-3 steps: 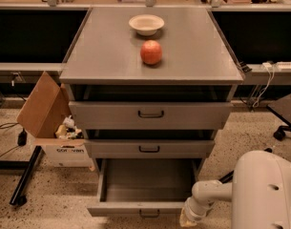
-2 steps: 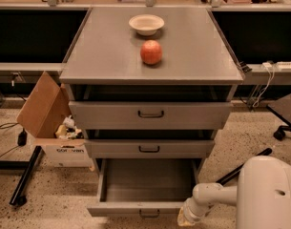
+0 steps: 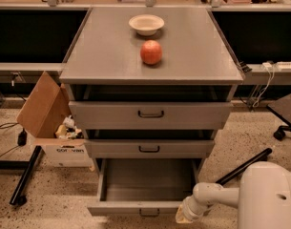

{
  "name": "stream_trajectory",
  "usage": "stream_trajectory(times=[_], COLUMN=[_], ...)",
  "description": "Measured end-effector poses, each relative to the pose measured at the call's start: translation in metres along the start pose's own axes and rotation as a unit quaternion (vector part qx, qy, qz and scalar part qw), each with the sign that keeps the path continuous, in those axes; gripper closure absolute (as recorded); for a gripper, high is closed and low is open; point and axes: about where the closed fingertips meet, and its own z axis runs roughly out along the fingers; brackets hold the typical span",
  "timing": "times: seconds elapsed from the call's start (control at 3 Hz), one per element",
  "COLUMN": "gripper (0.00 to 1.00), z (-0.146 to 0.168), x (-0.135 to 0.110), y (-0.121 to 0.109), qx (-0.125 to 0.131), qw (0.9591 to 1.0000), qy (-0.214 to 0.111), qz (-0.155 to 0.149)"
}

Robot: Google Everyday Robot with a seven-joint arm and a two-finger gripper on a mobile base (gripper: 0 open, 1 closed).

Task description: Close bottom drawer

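Note:
The bottom drawer (image 3: 135,207) of the grey metal cabinet is pulled far out. Its plain grey tray interior (image 3: 147,178) is bare and its slim front panel carries a small dark bar handle (image 3: 149,213). My gripper (image 3: 185,215) is at the end of the white arm, low at the drawer's front right corner, right by the front panel. The mid-sized drawer (image 3: 149,148) and the top, tallest drawer (image 3: 150,114) above stand slightly out.
A red apple (image 3: 151,52) and a cream bowl (image 3: 146,24) sit on the cabinet top. An open cardboard box (image 3: 52,125) with trash stands on the floor at left. Black bars lie on the floor at left (image 3: 25,175) and right (image 3: 243,166). A chair wheel (image 3: 279,133) shows far right.
The white arm has shifted slightly right and lower in view; the gripper stays at the drawer's front right corner. The drawer looks as far out as before.

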Motion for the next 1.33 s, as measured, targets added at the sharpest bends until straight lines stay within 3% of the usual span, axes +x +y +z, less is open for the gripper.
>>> stream_trajectory(times=[1.0, 1.33], gripper=[0.14, 0.00], z=[0.0001, 0.0000], x=[0.0000, -0.0001], y=[0.0001, 0.0000], qx=[0.000, 0.000], qw=[1.0000, 1.0000], qy=[0.000, 0.000], qz=[0.000, 0.000])
